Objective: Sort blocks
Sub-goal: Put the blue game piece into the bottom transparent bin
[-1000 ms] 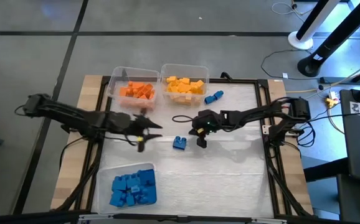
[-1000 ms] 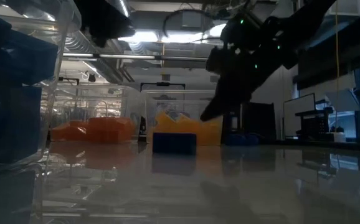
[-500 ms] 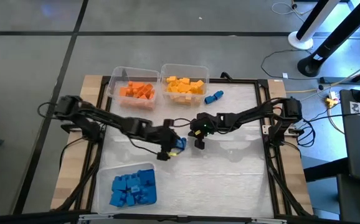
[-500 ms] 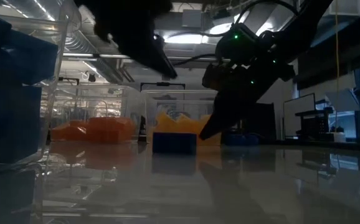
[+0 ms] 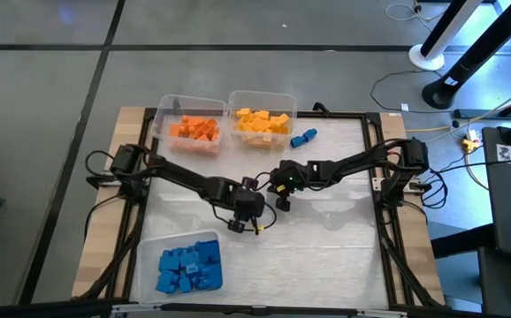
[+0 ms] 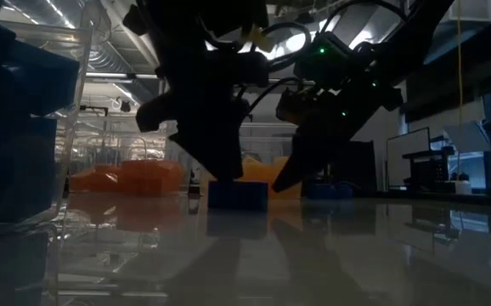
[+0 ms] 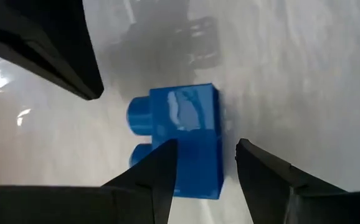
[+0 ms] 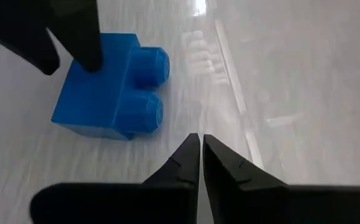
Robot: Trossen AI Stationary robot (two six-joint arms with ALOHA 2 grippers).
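over the blue block the left fingers straddle it, spread; right fingers clenched beside.

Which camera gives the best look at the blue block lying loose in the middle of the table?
The left wrist view: the blue block sits in the middle of it, studs clear. The right wrist view shows it partly behind a dark finger. The low view shows only its side. In the high view the left gripper covers it.

no legible text, labels or numbers, apparently none on blocks
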